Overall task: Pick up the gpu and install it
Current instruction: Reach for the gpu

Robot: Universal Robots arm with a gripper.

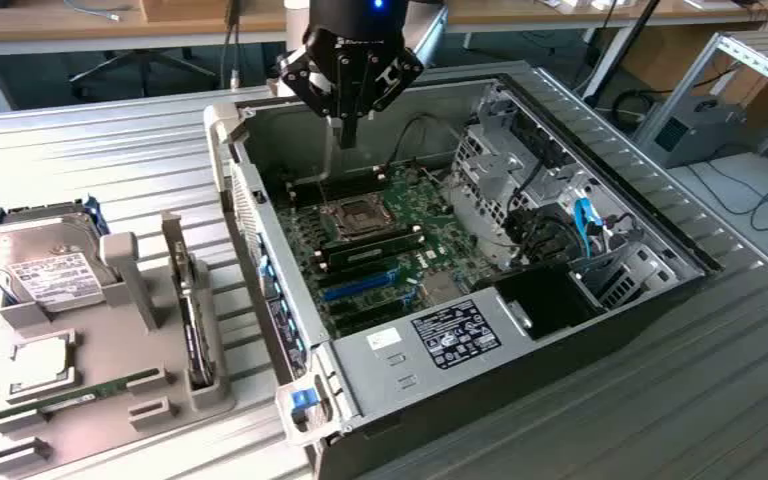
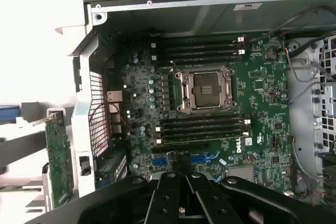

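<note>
Your black gripper (image 1: 345,138) hangs pinched shut and empty over the open dark computer case (image 1: 624,180); the thin green gpu (image 1: 196,335) stands in a grey rack (image 1: 104,410)

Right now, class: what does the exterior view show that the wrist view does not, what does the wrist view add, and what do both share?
Exterior view: the hard drive and RAM stick on the grey holder, and the labelled power supply in the case.
Wrist view: the maker's logo on the motherboard.
Both: the CPU socket, the gpu standing outside the case, and the shut pincer, holding nothing, above the motherboard.
</note>
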